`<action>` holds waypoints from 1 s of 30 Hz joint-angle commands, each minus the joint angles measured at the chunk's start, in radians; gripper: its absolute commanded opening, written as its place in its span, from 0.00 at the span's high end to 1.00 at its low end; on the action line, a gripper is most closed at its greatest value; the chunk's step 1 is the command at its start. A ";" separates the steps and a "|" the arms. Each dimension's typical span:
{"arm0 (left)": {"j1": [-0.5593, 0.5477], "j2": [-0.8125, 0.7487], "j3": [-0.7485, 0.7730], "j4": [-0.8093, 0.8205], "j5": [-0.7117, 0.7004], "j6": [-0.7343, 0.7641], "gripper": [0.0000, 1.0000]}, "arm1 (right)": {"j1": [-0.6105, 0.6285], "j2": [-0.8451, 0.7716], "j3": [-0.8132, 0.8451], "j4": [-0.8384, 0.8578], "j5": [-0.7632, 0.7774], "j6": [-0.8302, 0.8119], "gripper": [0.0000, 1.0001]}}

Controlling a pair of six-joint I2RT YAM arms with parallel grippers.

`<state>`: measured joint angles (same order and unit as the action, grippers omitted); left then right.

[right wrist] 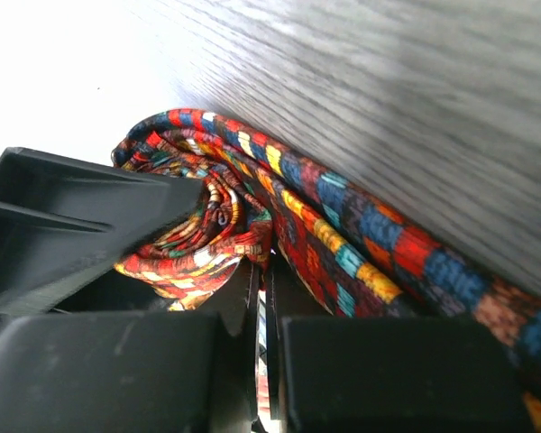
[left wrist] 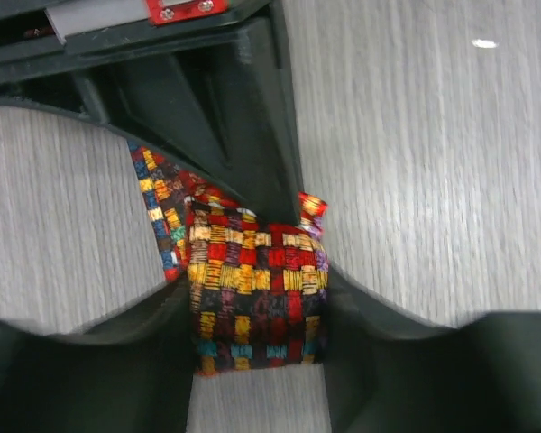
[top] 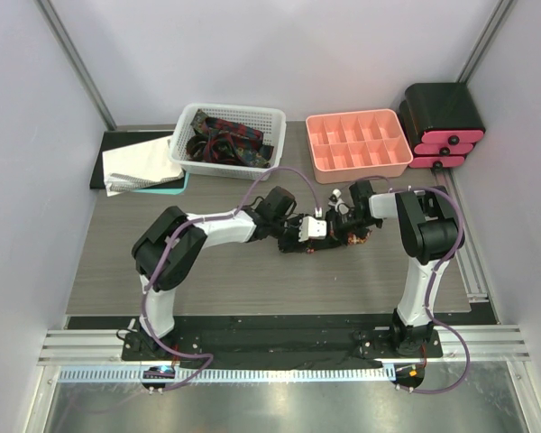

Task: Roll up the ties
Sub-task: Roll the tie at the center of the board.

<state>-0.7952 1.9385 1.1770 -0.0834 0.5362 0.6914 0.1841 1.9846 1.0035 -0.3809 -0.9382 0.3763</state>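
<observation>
One tie (top: 353, 238), a red weave with yellow, blue and teal squares, lies at the table's middle, partly rolled. In the left wrist view the roll (left wrist: 252, 271) sits squeezed between my left gripper (left wrist: 257, 311) fingers, and a loose tail (left wrist: 158, 212) runs off to the upper left. My right gripper (right wrist: 269, 271) faces it with the jaws almost closed, and the tie's folded end (right wrist: 207, 234) is bunched at their tips. A stretch of tie (right wrist: 361, 234) runs off to the right. In the top view both grippers, left (top: 314, 236) and right (top: 341, 225), meet over the tie.
A white basket (top: 187, 126) at the back holds more dark patterned ties (top: 225, 140). A pink compartment tray (top: 356, 144) stands to its right, and a black and pink drawer unit (top: 442, 126) at far right. White cloth (top: 140, 164) lies on a dark mat at back left.
</observation>
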 commanded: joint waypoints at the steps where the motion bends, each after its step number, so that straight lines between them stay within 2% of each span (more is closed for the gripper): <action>1: -0.019 0.027 0.027 -0.039 -0.060 -0.023 0.66 | 0.014 -0.032 -0.013 -0.055 0.084 -0.028 0.99; 5: -0.019 0.001 -0.011 -0.058 -0.055 0.026 0.83 | -0.006 -0.118 0.020 -0.137 0.004 -0.085 0.83; 8: -0.019 -0.016 -0.027 -0.093 -0.047 0.051 0.87 | -0.046 -0.161 0.061 -0.174 -0.053 -0.102 0.68; 9: -0.019 -0.019 -0.028 -0.104 -0.042 0.057 0.88 | -0.052 -0.168 0.087 -0.180 -0.053 -0.108 0.67; 12: -0.019 -0.029 -0.034 -0.141 -0.019 0.074 0.90 | -0.072 -0.142 0.135 -0.184 -0.044 -0.126 0.66; 17: -0.018 -0.035 -0.031 -0.170 -0.004 0.037 0.92 | -0.060 -0.061 0.153 -0.158 0.077 -0.139 0.66; 24: 0.007 -0.075 -0.085 -0.046 -0.042 -0.139 0.93 | -0.054 -0.001 0.072 -0.168 0.212 -0.178 0.70; 30: 0.030 -0.179 -0.119 0.039 -0.070 -0.294 0.95 | -0.063 0.062 0.057 -0.185 0.334 -0.168 0.75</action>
<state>-0.7902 1.8538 1.0813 -0.0780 0.5037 0.5327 0.1261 1.9793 1.0924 -0.5495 -0.8391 0.2420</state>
